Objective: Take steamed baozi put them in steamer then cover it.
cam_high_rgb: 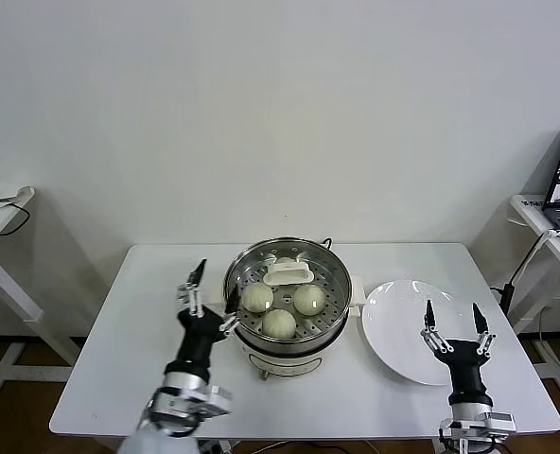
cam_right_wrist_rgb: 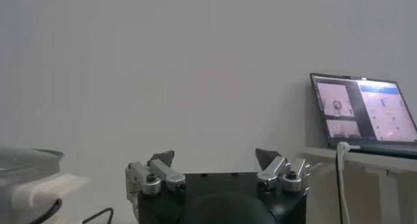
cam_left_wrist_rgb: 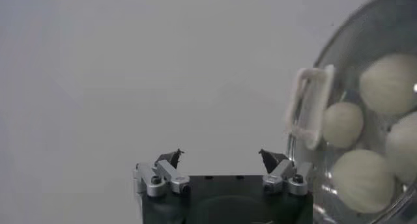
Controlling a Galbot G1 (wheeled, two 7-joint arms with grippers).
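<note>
Glass cover (cam_high_rgb: 288,272) seated on the steamer (cam_high_rgb: 286,333) at mid-tabletop (cam_high_rgb: 110,378), sealing in the steamed baozi (cam_high_rgb: 279,323); three buns countable through the glass, a fourth likely hidden under the white handle; left claw (cam_high_rgb: 211,287) spread and empty just beside the pot; right claw (cam_high_rgb: 457,324) spread, idle over the bare white plate (cam_high_rgb: 398,326).
</note>
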